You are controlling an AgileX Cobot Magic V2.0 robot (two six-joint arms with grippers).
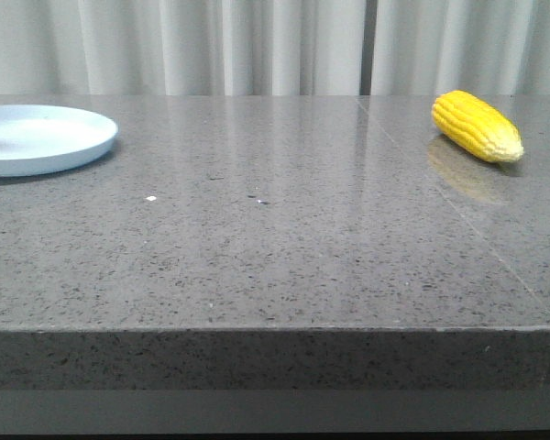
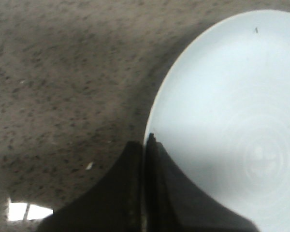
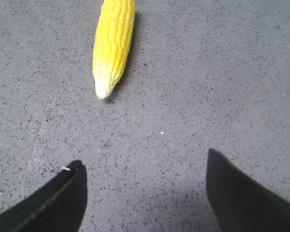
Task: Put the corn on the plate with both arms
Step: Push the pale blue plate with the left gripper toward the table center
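The corn [image 1: 477,126] lies on its side on the grey stone table [image 1: 275,238], far right, its paler tip pointing right and slightly nearer. The plate [image 1: 37,137] sits at the far left, well apart from the cob, and nothing lies on it.

In the right wrist view the right gripper [image 3: 145,193] hangs over bare table with its fingers spread wide, the corn [image 3: 113,43] apart from them, tip toward the gripper. In the left wrist view the left gripper [image 2: 145,145] has its fingers closed on the rim of the plate [image 2: 232,96].
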